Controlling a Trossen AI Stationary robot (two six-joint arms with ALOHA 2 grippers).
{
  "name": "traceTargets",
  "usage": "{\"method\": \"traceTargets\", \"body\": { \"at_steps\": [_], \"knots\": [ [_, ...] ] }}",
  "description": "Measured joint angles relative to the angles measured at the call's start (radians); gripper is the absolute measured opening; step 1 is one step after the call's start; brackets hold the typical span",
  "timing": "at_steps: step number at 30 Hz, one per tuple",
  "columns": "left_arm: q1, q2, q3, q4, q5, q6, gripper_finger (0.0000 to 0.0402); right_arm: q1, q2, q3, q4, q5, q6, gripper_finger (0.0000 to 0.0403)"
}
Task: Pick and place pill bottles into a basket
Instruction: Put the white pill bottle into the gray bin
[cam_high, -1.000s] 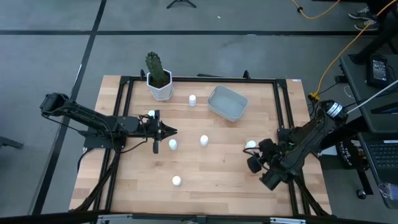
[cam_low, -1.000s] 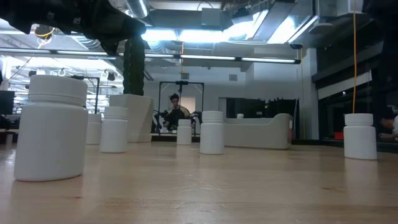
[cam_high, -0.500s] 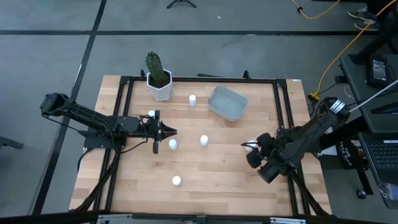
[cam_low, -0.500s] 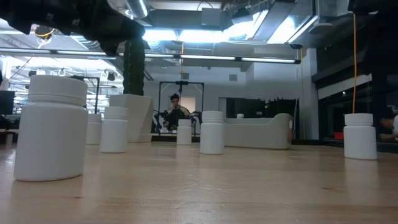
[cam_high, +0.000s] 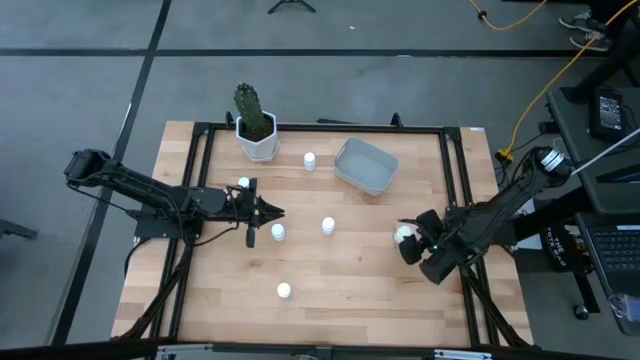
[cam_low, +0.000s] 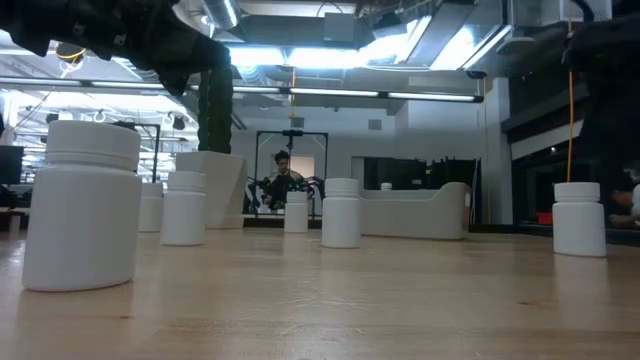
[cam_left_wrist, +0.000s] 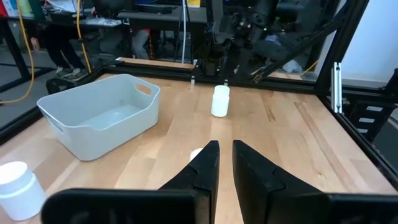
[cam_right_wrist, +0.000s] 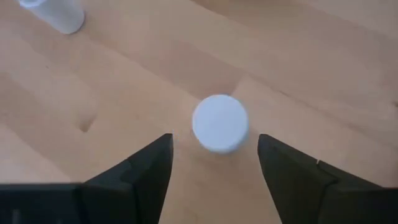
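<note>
while left gripper (cam_high: 277, 212) waits, right gripper (cam_right_wrist: 214, 165) open over pill bottle (cam_right_wrist: 219, 122)

Grey carpet floor (cam_high: 90, 60) w/ dark seam lines surrounds the light wooden table (cam_high: 330, 270). At 3 o'clock, dark desk w/ black laptop (cam_high: 612, 245); orange cable (cam_high: 548, 85) runs to 1 o'clock. Low view: fluorescent ceiling strips (cam_low: 400, 95), exposed ducts, seated person (cam_low: 283, 180) far back.

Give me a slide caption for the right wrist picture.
Right gripper, fingers open, poised directly above a white pill bottle standing on the wooden table.
</note>
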Motion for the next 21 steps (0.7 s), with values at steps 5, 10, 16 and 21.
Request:
{"method": "traceTargets", "body": {
  "at_steps": [5, 10, 16, 21],
  "knots": [
    [0.000, 0.000, 0.000, 0.000, 0.000, 0.005, 0.0042, -0.046, 0.012, -0.042, 0.040, 0.002, -0.023, 0.0237],
    [0.000, 0.000, 0.000, -0.003, 0.000, 0.007, 0.0038, -0.064, 0.012, -0.044, 0.127, 0.003, -0.102, 0.0237],
    [0.000, 0.000, 0.000, -0.011, 0.000, 0.007, 0.0041, -0.078, 0.013, -0.044, 0.153, 0.002, -0.128, 0.0237],
    [0.000, 0.000, 0.000, -0.016, 0.000, 0.006, 0.0042, -0.077, 0.013, -0.044, 0.152, 0.001, -0.127, 0.0237]
  ]
}}
